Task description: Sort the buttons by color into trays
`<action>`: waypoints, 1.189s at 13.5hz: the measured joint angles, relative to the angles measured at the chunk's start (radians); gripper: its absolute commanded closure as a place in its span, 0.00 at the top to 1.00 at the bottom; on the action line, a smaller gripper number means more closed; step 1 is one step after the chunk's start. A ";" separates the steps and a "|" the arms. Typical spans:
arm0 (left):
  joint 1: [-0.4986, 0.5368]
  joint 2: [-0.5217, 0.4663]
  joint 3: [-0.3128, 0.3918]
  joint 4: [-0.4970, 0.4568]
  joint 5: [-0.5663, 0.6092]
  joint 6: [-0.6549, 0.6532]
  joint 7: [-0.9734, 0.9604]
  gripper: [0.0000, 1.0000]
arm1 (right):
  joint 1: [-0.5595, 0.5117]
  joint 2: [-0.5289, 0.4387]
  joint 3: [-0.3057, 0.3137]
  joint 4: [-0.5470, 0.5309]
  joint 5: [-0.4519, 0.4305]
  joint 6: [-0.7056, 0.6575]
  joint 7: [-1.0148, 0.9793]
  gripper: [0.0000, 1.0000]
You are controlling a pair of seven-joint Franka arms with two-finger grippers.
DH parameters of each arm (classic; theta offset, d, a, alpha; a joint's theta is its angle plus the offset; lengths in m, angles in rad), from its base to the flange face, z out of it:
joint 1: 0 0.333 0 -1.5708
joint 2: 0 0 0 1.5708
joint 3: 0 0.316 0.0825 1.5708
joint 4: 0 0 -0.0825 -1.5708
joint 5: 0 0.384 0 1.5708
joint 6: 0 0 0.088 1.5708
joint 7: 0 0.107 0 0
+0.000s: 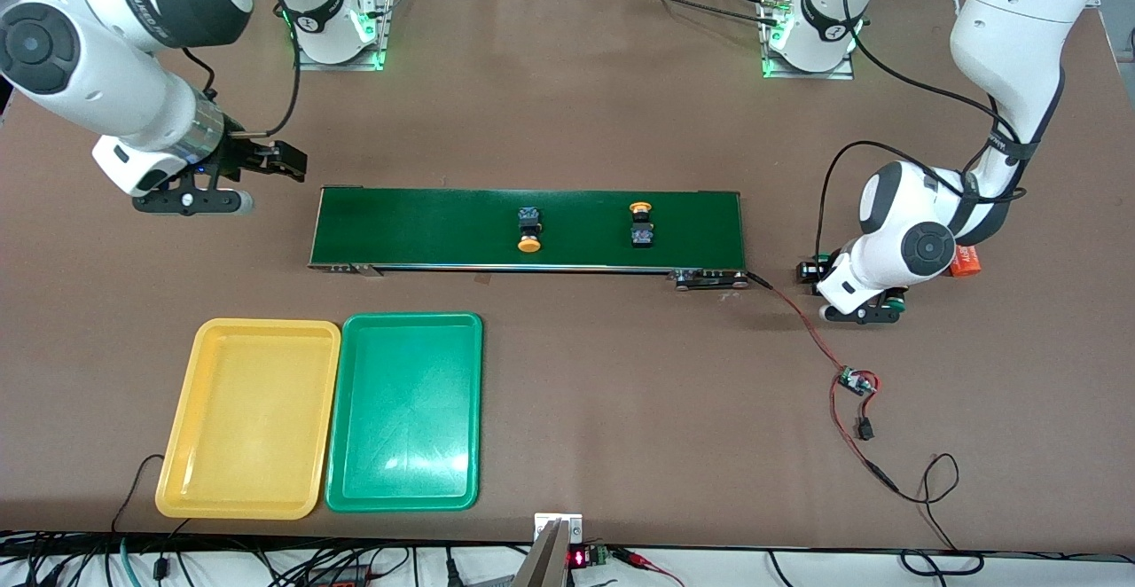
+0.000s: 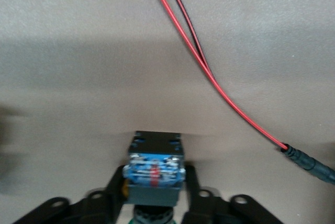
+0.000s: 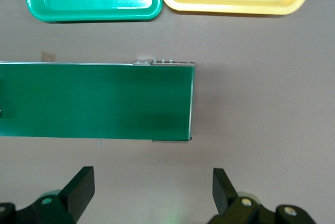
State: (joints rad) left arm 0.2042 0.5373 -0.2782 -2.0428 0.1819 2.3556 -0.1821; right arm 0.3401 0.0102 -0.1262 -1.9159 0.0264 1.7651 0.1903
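- Brown table (image 1: 576, 126), two white arms based along its top edge in front view.
- Dark-green belt (image 1: 426, 228) lies across table's middle; its end w/ metal bracket also shows in right wrist view.
- Yellow tray (image 1: 182, 445) & green tray (image 1: 350, 445) sit side by side, touching, nearer the front camera than the belt, toward right arm's end. Yellow is the outer one. Both hold nothing.
- Right gripper (image 1: 191, 201) hangs in the air over bare table just off the belt's end, fingers (image 3: 78, 190) spread wide, nothing between them.
- Left gripper (image 1: 856, 308) is low at the table just past the belt's other end, fingers (image 2: 116, 187) drawn narrow against the sides of a button (image 2: 154, 174) w/ black-and-blue body; cap colour can't be told.
- Two yellow-cap buttons on the belt, well apart: one mid-belt (image 1: 529, 230), cap toward the front camera; other (image 1: 641, 222) toward left arm's end, cap toward the bases.
- Orange cylinder (image 1: 966, 260) on table beside left arm's wrist.
- Red-black wire (image 2: 209, 72) runs from belt's end across table, near the left gripper.
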 measured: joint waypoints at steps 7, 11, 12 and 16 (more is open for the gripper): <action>-0.007 -0.159 -0.063 0.017 -0.016 -0.094 0.011 0.00 | 0.054 0.011 0.001 -0.185 0.001 0.239 0.012 1.00; -0.070 -0.221 -0.128 0.010 -0.174 -0.140 -0.002 0.00 | 0.148 0.018 0.004 -0.215 0.001 0.299 0.131 1.00; -0.097 -0.221 -0.132 0.006 -0.200 -0.142 -0.020 0.00 | 0.178 0.027 0.005 -0.216 0.001 0.311 0.164 1.00; -0.212 -0.218 -0.137 -0.007 -0.242 -0.164 -0.146 0.00 | 0.304 0.108 0.007 -0.215 0.002 0.419 0.318 1.00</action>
State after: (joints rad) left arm -0.0075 0.3197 -0.4147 -2.0496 -0.0601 2.1921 -0.3278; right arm 0.6444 0.1182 -0.1189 -2.1311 0.0281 2.1841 0.5087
